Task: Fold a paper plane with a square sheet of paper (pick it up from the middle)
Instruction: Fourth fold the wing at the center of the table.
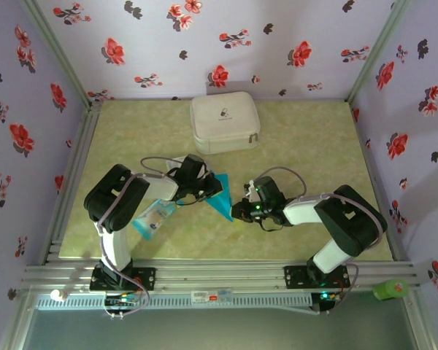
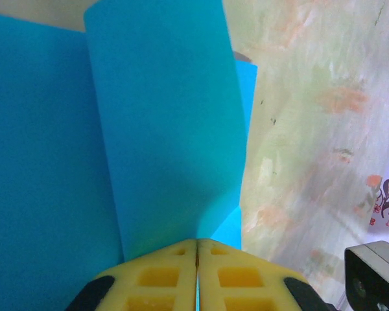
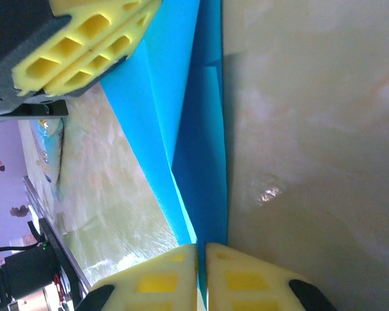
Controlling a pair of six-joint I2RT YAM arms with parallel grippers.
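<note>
Purple floral walls (image 1: 168, 51) ring the mottled yellow-green tabletop (image 1: 306, 138). Near its middle rests the bright blue paper sheet (image 1: 220, 197), folded to a tapering point (its layers overlap, and one flap curls up off the surface). The left gripper (image 2: 196, 249) pinches the sheet's left edge, yellow pads pressed together. The right gripper (image 3: 201, 259) is at the sheet's narrow end, still slightly open. Left of the sheet lies a pale blue-and-white plastic packet (image 1: 153, 216); beyond the sheet sits a white zippered fabric case (image 1: 224, 122).

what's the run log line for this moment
left claw: shut on blue paper | right claw: slightly open at blue paper's tip | blue paper: partly folded, pointed
</note>
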